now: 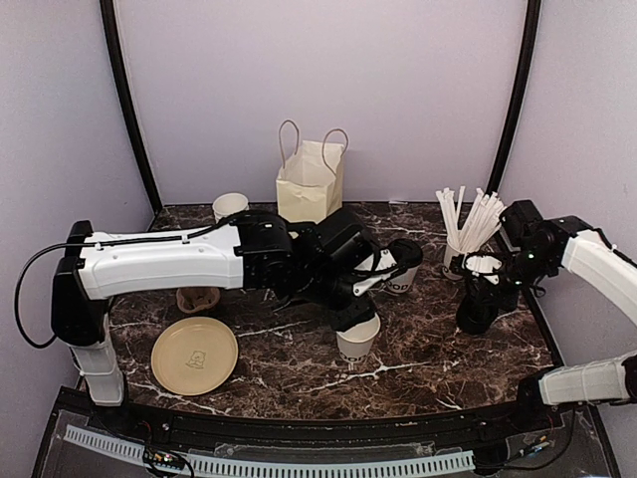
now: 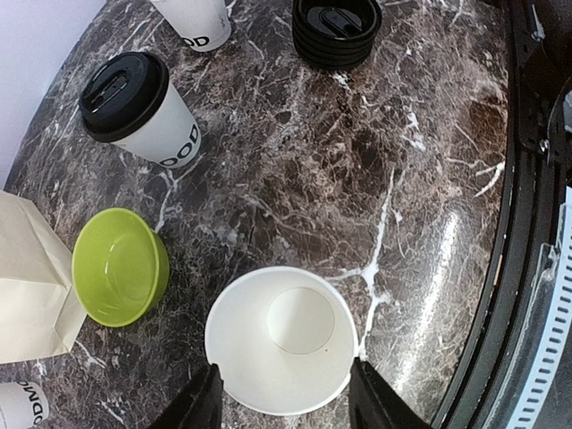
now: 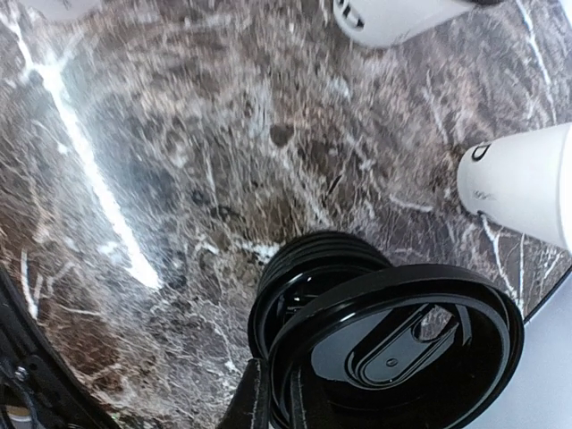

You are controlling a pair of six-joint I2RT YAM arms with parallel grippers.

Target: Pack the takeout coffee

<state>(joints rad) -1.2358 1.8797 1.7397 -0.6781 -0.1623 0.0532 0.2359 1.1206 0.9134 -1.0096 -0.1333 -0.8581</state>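
The takeout coffee point(image 1: 403, 267) point(image 2: 143, 112), a white cup with a black lid, stands right of the table's middle, in front of the paper bag point(image 1: 311, 184) point(image 2: 27, 277). Its base also shows in the right wrist view point(image 3: 393, 20). My left gripper point(image 1: 356, 317) point(image 2: 286, 368) is over a lidless white cup point(image 1: 358, 341) point(image 2: 281, 340) standing on the table, its open fingers above the rim, not touching it. My right gripper point(image 1: 484, 271) point(image 3: 281, 402) is shut on the edge of a black lid point(image 3: 402, 349), held tilted just above the stack of black lids point(image 1: 476, 314) point(image 3: 308, 273) point(image 2: 335, 31).
A cup of straws point(image 1: 460, 249) point(image 2: 197, 20) stands beside the lid stack. A green bowl point(image 2: 119, 265) sits between the bag and the lidless cup. A tan plate point(image 1: 194, 356) and a small brown dish point(image 1: 198, 297) lie front left. More white cups point(image 1: 230, 206) stand left of the bag.
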